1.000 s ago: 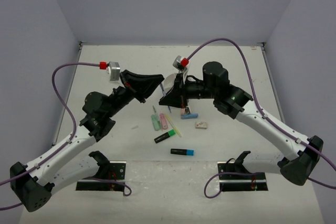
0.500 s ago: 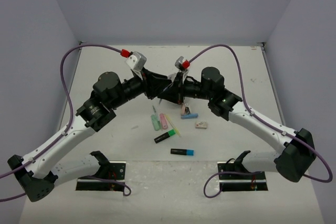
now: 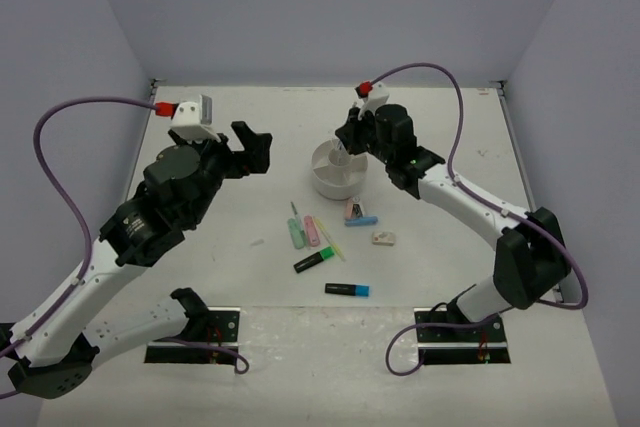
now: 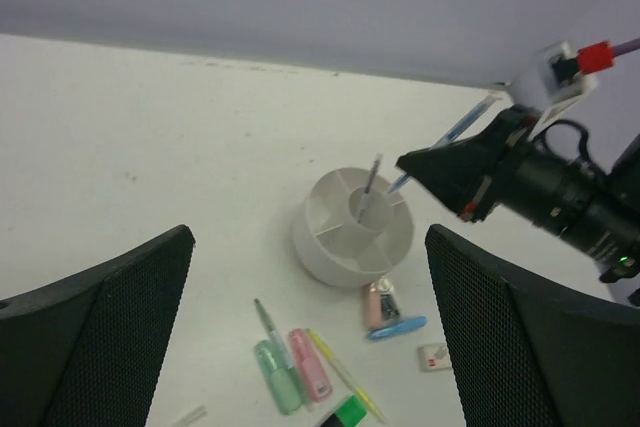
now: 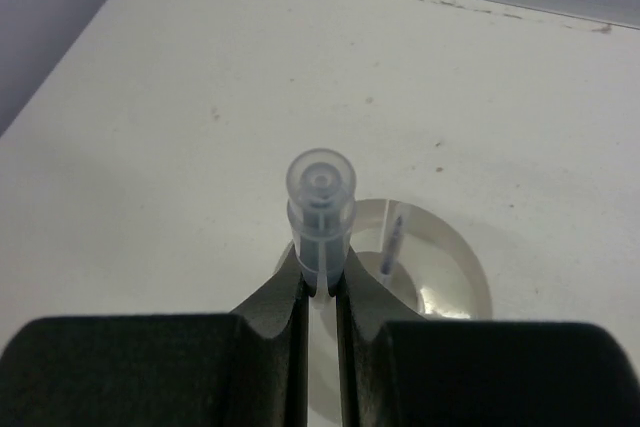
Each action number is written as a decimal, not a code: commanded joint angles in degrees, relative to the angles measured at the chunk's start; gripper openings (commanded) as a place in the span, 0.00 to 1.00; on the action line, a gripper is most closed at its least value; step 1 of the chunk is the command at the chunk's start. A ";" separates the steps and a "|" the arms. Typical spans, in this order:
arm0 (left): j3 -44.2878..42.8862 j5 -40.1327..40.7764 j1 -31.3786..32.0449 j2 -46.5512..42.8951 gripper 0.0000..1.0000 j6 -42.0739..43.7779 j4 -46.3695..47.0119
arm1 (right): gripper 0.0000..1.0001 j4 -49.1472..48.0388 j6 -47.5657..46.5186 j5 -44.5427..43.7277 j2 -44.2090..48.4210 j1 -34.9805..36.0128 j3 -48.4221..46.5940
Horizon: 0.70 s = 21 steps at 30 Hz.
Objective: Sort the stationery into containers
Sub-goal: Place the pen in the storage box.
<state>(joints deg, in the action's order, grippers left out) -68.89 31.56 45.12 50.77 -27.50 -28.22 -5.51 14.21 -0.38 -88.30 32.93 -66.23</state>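
While the right arm reaches forward from its base, elbow bent and wrist tipped down over the round white plastic desk organiser (image 3: 335, 187), we see the right gripper (image 5: 320, 279) clamped on a thin clear-barrelled blue pen (image 5: 320, 202). Its two dark fingers (image 5: 270, 307) press the barrel from either side, and the pen's blunt end points up at the wrist camera. From the left wrist view the pen slants down and to the left, its lower tip over the organiser near the central cup (we cannot tell whether the tip touches the plastic). A second thin pen (image 4: 372, 173) stands tilted in that central cup, just beside the held one.

The left arm is raised, its elbow bent and its wrist turned toward the organiser from the left. The left gripper (image 3: 252, 147) hangs well apart from the organiser, its jaws spread wide with nothing between them; its mesh-faced fingers (image 4: 110, 327) frame the organiser in the wrist view.

Nearer the bases, loose stationery lies on the white table (image 3: 260, 107): a mint marker (image 3: 296, 236) and a pink marker (image 3: 312, 231) side by side, a thin yellow pen (image 3: 332, 241) just right of them, a black-bodied green highlighter (image 3: 314, 262), a black-bodied blue highlighter (image 3: 347, 289), a pale blue marker (image 3: 361, 220) and a small pale eraser (image 3: 383, 238). All of these lie outside the organiser.
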 commanded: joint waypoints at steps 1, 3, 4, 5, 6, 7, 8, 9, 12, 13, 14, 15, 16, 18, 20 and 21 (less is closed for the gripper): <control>3.43 7.81 0.14 -0.46 1.00 -2.21 -11.28 | 0.00 1.67 -2.46 -7.00 -3.22 -0.44 -5.46; 4.02 9.75 0.14 -1.38 1.00 -3.25 -14.53 | 0.00 1.55 -2.32 -7.11 -4.94 -0.50 -5.51; 4.02 11.03 0.07 -1.73 1.00 -3.55 -15.79 | 0.00 1.55 -1.99 -6.82 -5.12 -0.50 -5.35; 4.43 13.16 0.12 -2.56 1.00 -3.34 -16.88 | 0.00 1.15 -1.57 -6.00 -5.33 -0.50 -5.04; 4.75 14.45 0.14 -3.25 1.00 -2.86 -17.19 | 0.00 0.69 -1.20 -5.84 -5.46 -0.50 -4.56; 4.91 15.41 0.14 -3.86 1.00 -2.41 -17.31 | 0.00 -0.02 -0.98 -5.58 -5.48 -0.50 -3.60; 4.99 16.34 0.14 -4.43 1.00 -2.04 -17.39 | 0.00 -0.66 -0.75 -5.28 -5.50 -0.50 -2.73; 4.99 17.06 0.14 -4.86 1.00 -1.79 -17.39 | 0.01 -0.95 -0.44 -5.14 -5.59 -0.50 -2.31; 5.29 19.26 0.14 -5.68 1.00 -1.65 -17.18 | 0.16 -1.08 -0.04 -4.41 -5.64 -0.50 -1.54; 5.46 19.94 0.14 -5.85 1.00 -1.71 -17.07 | 0.22 -1.05 0.03 -4.07 -5.47 -0.50 -1.27; 5.52 20.47 0.14 -5.89 1.00 -1.89 -17.13 | 0.25 -1.06 0.09 -3.69 -5.18 -0.50 -0.98; 5.52 20.88 0.14 -5.94 1.00 -2.15 -17.10 | 0.29 -1.32 0.20 -3.22 -4.83 -0.50 -0.54; 5.52 21.16 0.14 -5.90 1.00 -2.26 -16.99 | 0.34 -1.47 0.25 -2.74 -4.44 -0.50 -0.13; 5.58 22.30 0.14 -5.27 1.00 -2.51 -16.80 | 0.46 -0.71 0.38 -2.28 -3.48 -0.50 -0.13; 5.79 24.34 0.11 -4.40 1.00 -3.58 -16.89 | 0.48 -0.04 0.29 -1.99 -2.30 -0.47 -0.18; 5.95 25.27 0.05 -3.86 1.00 -4.29 -16.95 | 0.48 0.39 0.29 -1.83 -1.22 -0.41 -0.13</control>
<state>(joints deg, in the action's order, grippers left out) -63.72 50.68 45.15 45.18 -29.43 -45.10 -4.21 14.28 -3.34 -93.80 32.29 -66.28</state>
